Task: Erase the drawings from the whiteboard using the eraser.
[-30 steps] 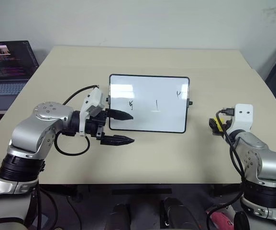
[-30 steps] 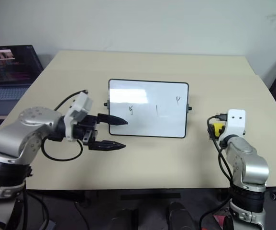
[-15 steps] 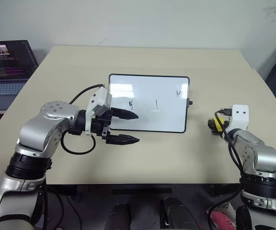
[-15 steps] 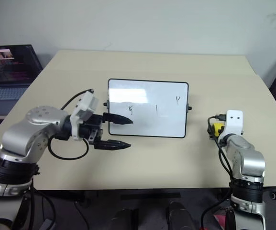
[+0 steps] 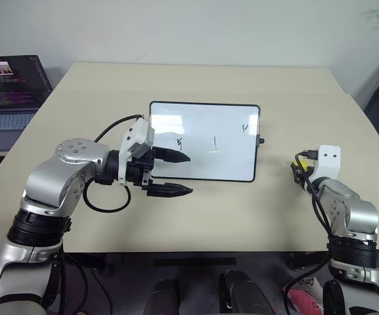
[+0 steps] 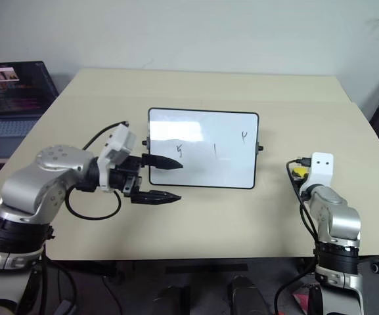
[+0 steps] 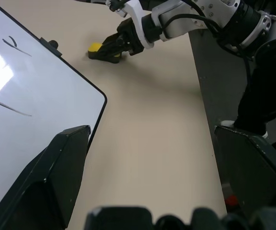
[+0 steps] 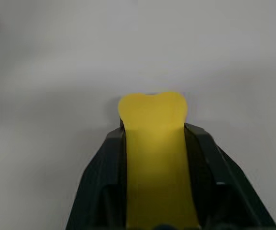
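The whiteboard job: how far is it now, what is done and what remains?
Done: the right hand has closed on the eraser, which sits on the table to the right of the whiteboard. In hand: the eraser is gripped but not yet lifted. Left: all three drawings are on the board, none wiped. The left hand is open at the board's left edge.

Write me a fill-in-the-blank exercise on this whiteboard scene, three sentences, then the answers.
1. The right gripper is shut on the ____ eraser.
2. The whiteboard carries ____ drawings.
3. The left gripper, beside the whiteboard's left edge, has its jaws ____.
Missing words: yellow; three; open
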